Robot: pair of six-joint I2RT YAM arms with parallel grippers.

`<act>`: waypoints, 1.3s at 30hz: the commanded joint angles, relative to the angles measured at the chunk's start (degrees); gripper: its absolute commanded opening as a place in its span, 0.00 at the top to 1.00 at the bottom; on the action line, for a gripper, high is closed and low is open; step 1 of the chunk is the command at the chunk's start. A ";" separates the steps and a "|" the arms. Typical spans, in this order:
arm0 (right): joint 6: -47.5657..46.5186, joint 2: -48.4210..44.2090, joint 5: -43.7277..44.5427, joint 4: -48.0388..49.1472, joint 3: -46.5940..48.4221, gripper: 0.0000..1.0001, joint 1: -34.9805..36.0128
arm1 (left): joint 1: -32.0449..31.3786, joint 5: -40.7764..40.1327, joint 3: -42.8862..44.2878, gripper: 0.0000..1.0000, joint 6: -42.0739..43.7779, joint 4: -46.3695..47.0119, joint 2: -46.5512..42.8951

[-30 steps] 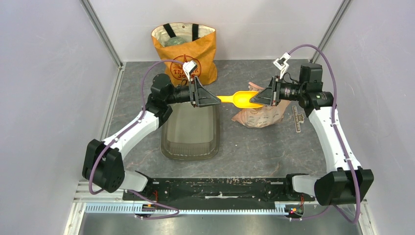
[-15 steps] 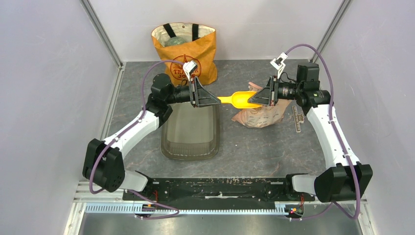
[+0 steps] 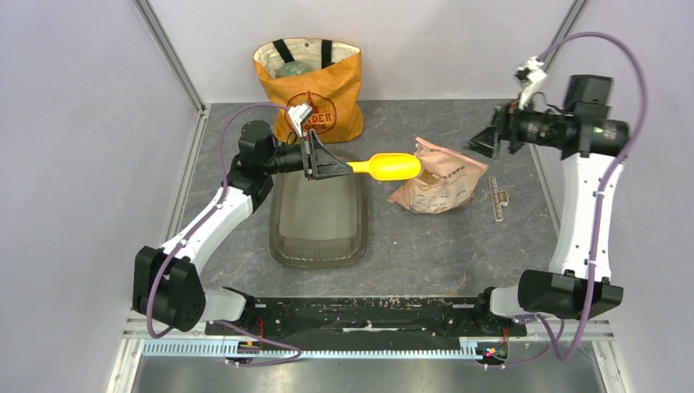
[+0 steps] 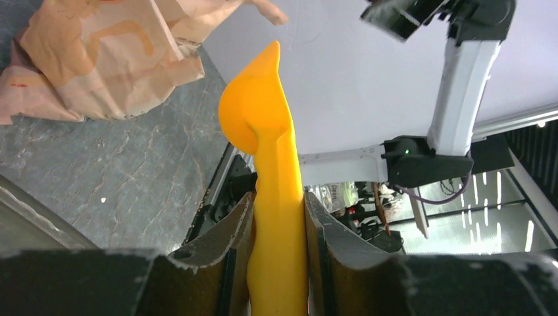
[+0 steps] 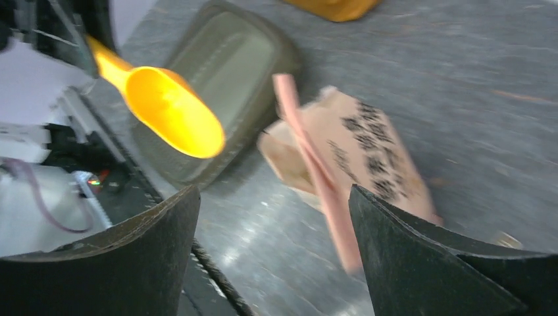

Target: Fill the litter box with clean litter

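Your left arm point(image 3: 214, 214) and right arm point(image 3: 583, 209) have white shells, black joints, a looping purple cable point(image 3: 641, 82) each, and a black wedge-shaped left gripper point(image 3: 345, 168) and right gripper point(image 3: 479, 142) with scuffed fingers point(image 4: 214, 260).

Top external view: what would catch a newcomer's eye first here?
The bright yellow scoop stands out, clamped by the left end effector at the far end of the grey litter box, which holds no visible litter. An orange tote bag stands at the back wall; a crinkled printed bag lies right of the scoop.
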 commanded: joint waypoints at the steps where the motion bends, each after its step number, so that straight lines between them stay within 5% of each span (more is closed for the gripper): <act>1: -26.40 2.63 1.78 -24.03 8.06 0.11 -9.99 | 0.20 1.66 2.05 0.98 12.15 -12.30 -3.56; 7: -53.30 6.45 4.75 -28.85 2.32 0.11 -17.48 | 0.21 -0.46 7.35 0.98 21.10 -24.74 -2.24; 14: -58.90 10.41 -3.38 -7.54 -10.67 0.03 -17.39 | 0.27 -0.32 11.06 0.98 23.94 -29.12 -0.29; 21: -60.54 15.83 -6.18 3.73 -14.87 0.05 -12.36 | 0.47 -1.35 13.97 0.98 29.35 -37.23 0.93; 24: -57.57 17.13 -6.80 6.89 -15.24 0.19 -9.27 | 0.53 -2.87 17.85 0.98 32.94 -42.79 2.41; 26: -57.07 17.26 -7.40 7.03 -15.24 0.37 -8.08 | 0.50 -4.62 20.42 0.98 35.94 -46.58 2.89; 30: -61.38 15.10 -8.56 1.58 -15.98 0.95 -7.59 | 0.56 -8.13 25.16 0.98 38.24 -53.26 3.89; 39: -67.28 8.05 -15.07 -16.95 -10.72 1.00 -5.50 | 0.68 -7.87 29.66 0.98 40.57 -57.84 4.96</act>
